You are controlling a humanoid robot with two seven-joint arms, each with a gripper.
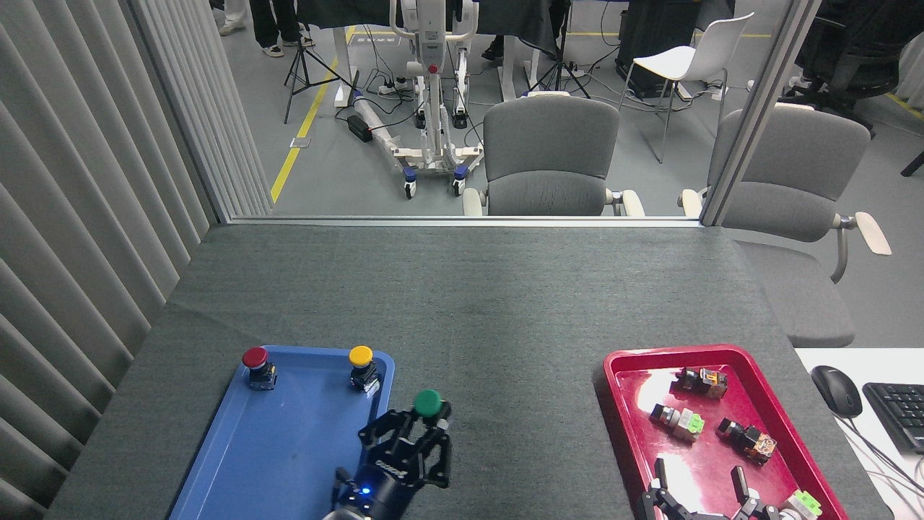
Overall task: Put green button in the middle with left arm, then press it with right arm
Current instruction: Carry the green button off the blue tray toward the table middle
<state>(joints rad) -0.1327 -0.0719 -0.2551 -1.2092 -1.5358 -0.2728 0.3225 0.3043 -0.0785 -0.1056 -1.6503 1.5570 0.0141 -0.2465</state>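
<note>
**benchbot_42:** Two trays on the grey cloth, one gripper busy. The left gripper (426, 427) is clenched on the green button (427, 404), fingers wrapped round its black base with the green cap poking out at the far end. It sits just past the right rim of the blue tray (289, 462), over the bare grey tabletop (505, 325), roughly 7 o'clock from the table's centre. Can't tell from this angle if the button's base touches the cloth or hangs above it.

**solder_sam:** What's left in the blue tray then?

**benchbot_42:** The red button (256, 360) at the tray's 11 o'clock corner and the yellow button (362, 360) at its 1 o'clock corner, both upright, well apart from each other. The yellow one is near the gripper's fingers but not touching.

**solder_sam:** And the right side?

**benchbot_42:** The right gripper (702, 480) peeks in at the bottom edge, over the near end of the red tray (621, 404), fingers spread apart and holding nothing. Four small switch parts lie in that tray, two with light-green bits, two with orange. Off at 4 o'clock there's a black mouse (836, 390) and a keyboard (899, 415) on a white desk.
</note>
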